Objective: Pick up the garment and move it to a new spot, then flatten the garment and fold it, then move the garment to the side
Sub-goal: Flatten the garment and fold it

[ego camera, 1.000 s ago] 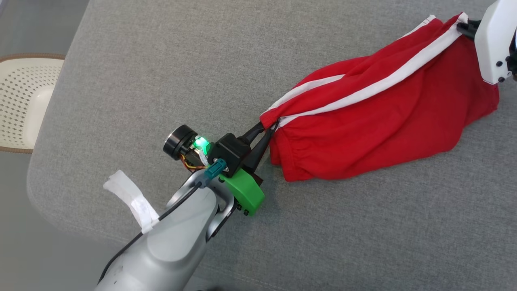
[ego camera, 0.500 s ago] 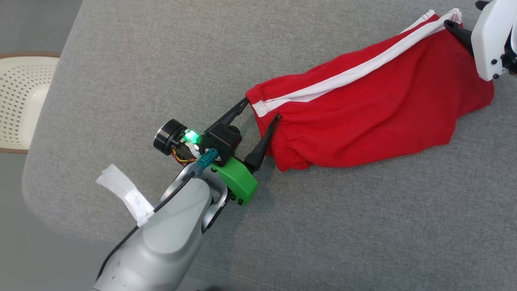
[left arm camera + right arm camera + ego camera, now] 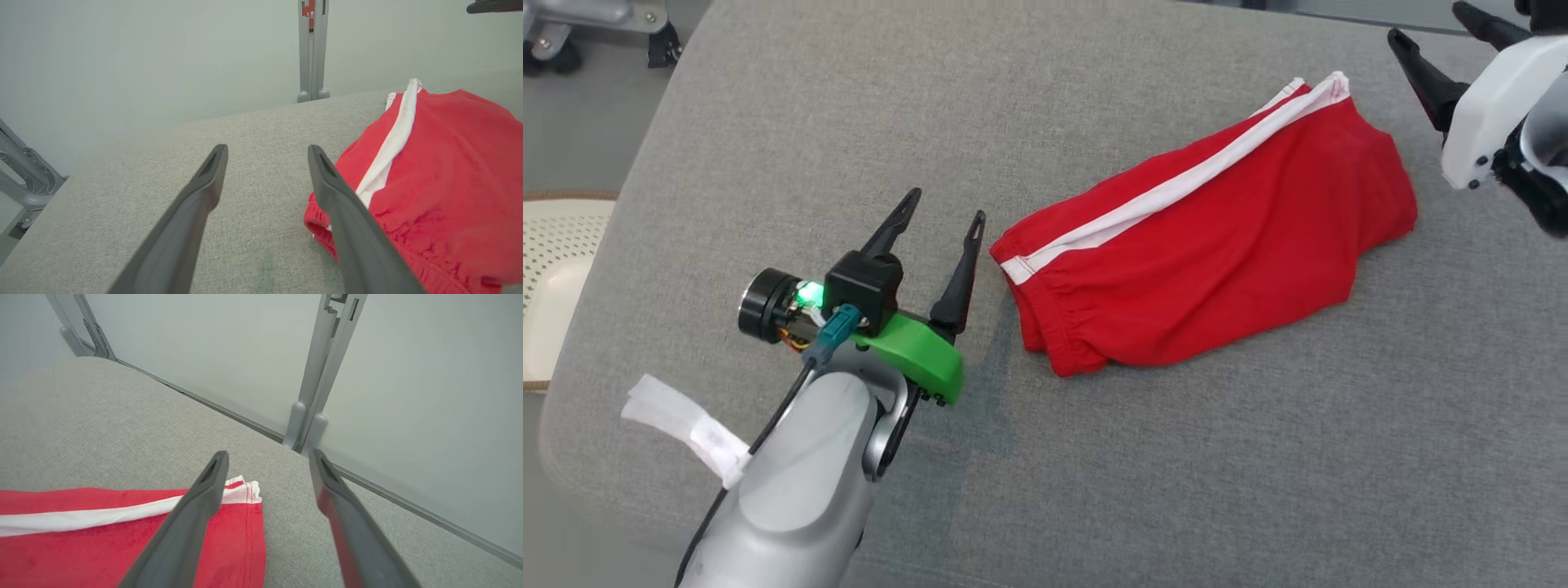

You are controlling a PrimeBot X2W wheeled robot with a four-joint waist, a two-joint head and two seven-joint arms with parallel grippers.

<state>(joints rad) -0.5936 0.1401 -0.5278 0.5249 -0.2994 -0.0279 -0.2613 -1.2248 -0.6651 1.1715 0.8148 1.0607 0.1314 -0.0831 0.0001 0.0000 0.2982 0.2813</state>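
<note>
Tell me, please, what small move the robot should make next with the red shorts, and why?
Probably draw both open end effectors further away from the shorts, since the cloth is folded and released. The red shorts lie folded and fairly flat on the grey surface, and both the left and the right end effector stand open, clear of the cloth.

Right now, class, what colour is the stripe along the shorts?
White, running along the red shorts; the stripe shows best in the head view.
</note>
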